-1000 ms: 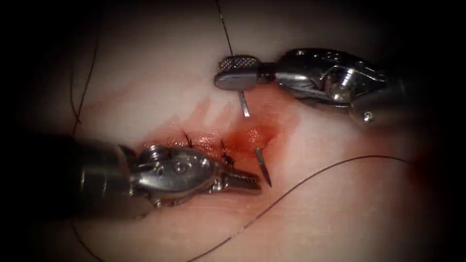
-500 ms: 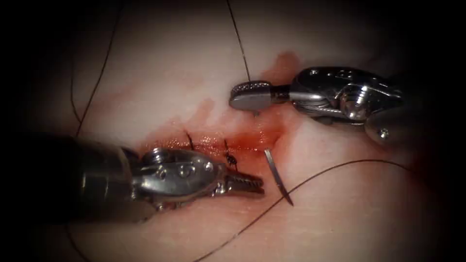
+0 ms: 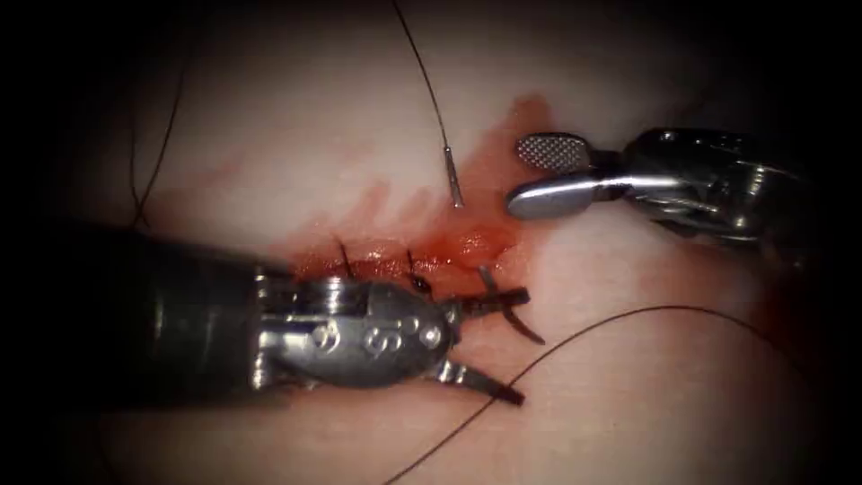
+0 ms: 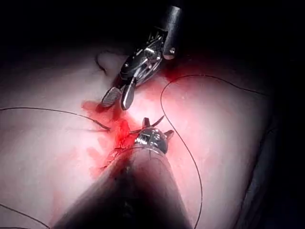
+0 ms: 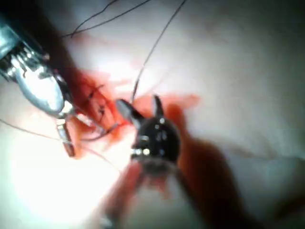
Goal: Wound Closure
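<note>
Two steel needle drivers, both spread wide, gripping nothing: left tool (image 3: 512,346) straddles the curved steel needle (image 3: 514,316) lodged in the pale tissue (image 3: 628,404) across the red cut (image 3: 422,260); right tool (image 3: 530,171) hovers beside the needle's tail with dark thread (image 3: 422,72).

Endoscope view: the light pools in the middle, on the tissue (image 3: 296,117), and falls away to a heavy black vignette at every edge. Glare sits on the left claw (image 3: 503,346) body and on the right claw (image 3: 543,175), whose shafts sink into the dark border. Focus is fair at the centre.

Left wrist view: dim all round, with a hot glow over the red fluid (image 4: 112,131); the shaft close to the lens is a dark, soft mass.

Right wrist view: blurred throughout, one patch of tissue blown out to white, and the near claw (image 5: 140,107) out of focus with a smeared shadow behind it.
</note>
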`<state>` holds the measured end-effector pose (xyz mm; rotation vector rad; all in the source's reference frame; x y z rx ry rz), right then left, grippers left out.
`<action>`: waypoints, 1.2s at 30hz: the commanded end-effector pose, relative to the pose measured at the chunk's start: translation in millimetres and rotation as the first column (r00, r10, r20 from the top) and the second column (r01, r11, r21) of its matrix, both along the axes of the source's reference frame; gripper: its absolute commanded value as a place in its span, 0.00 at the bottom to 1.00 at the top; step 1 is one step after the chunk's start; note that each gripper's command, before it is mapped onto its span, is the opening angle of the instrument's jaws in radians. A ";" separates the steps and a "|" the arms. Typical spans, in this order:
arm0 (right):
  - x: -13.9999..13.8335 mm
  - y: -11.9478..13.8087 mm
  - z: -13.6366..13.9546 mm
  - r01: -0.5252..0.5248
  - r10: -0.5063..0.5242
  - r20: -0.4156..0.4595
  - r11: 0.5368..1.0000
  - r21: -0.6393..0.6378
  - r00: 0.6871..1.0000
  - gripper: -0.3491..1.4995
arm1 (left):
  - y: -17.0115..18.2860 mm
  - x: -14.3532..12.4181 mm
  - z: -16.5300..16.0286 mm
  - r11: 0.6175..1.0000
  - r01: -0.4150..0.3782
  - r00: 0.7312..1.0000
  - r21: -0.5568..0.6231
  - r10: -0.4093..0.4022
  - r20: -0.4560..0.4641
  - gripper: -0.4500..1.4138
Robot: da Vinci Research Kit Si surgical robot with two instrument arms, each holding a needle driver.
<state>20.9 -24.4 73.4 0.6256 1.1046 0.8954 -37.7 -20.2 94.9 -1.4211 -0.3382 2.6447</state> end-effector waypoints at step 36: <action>1.3 -0.9 1.0 -0.002 0.002 -0.003 1.000 0.003 1.000 0.76 | -0.8 -0.7 3.5 0.987 0.083 0.993 -0.134 -0.094 -0.077 0.00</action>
